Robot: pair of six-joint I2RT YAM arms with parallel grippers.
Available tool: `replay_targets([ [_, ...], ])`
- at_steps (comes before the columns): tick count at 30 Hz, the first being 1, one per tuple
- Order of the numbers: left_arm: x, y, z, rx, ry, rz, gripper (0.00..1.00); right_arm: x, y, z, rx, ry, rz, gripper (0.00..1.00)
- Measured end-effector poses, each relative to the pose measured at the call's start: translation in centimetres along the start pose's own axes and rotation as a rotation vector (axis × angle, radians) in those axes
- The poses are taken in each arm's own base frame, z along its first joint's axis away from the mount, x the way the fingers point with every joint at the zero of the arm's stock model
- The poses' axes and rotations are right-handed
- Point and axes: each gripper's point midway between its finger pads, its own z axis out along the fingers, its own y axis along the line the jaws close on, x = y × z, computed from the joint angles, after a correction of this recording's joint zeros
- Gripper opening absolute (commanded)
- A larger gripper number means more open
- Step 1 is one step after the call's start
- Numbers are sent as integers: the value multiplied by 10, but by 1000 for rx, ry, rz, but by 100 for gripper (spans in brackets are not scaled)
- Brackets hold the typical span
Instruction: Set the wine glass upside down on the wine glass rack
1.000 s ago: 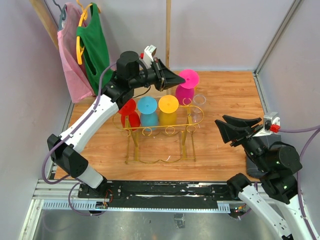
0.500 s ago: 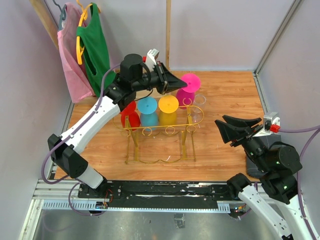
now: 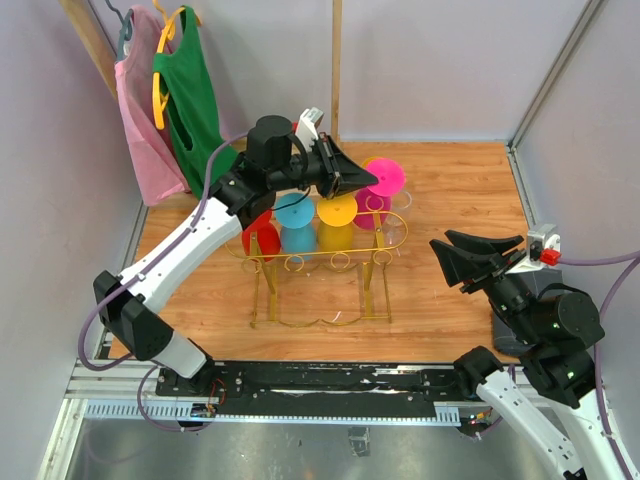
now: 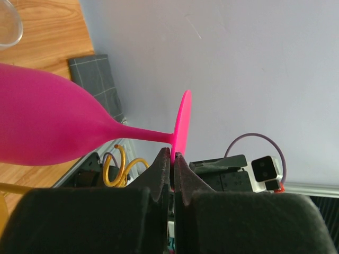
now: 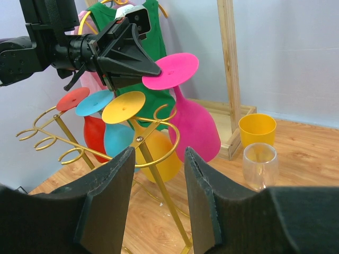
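My left gripper (image 3: 368, 180) is shut on the rim of the pink wine glass's (image 3: 378, 190) foot. The glass hangs upside down, bowl below, at the right end of the gold wire rack (image 3: 320, 262). In the left wrist view the gripper (image 4: 173, 157) pinches the pink foot (image 4: 182, 124), with the bowl (image 4: 47, 124) to the left. In the right wrist view the pink glass (image 5: 193, 127) sits beside the rack's curled loops (image 5: 159, 127), its stem close to them. Red (image 3: 257, 225), blue (image 3: 295, 222) and yellow (image 3: 337, 220) glasses hang upside down in the rack. My right gripper (image 3: 462, 258) is open and empty, off to the right.
A clear stemless glass (image 3: 397, 230) stands by the rack's right end, also in the right wrist view (image 5: 259, 164). A yellow cup (image 5: 257, 129) and a wooden post base (image 5: 229, 69) stand at the back. Pink and green garments (image 3: 165, 95) hang at the back left.
My left gripper has moved the pink glass forward and down, from behind the rack towards its right end. The right arm has not moved.
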Motion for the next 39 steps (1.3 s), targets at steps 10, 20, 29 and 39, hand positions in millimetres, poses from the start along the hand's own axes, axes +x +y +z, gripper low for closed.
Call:
replay_targets([
  [10, 4, 4, -8, -13, -14, -4, 0, 0, 0, 0, 0, 0, 7, 43],
  [20, 7, 1, -16, -10, -22, -1, 0, 2, 0, 2, 0, 0, 19, 43],
  [29, 19, 0, -13, -8, -2, 7, 0, 6, -1, 4, 2, 8, 24, 43],
  [39, 24, 5, -14, -18, 4, 6, 0, 6, -1, 4, 1, 6, 24, 43],
])
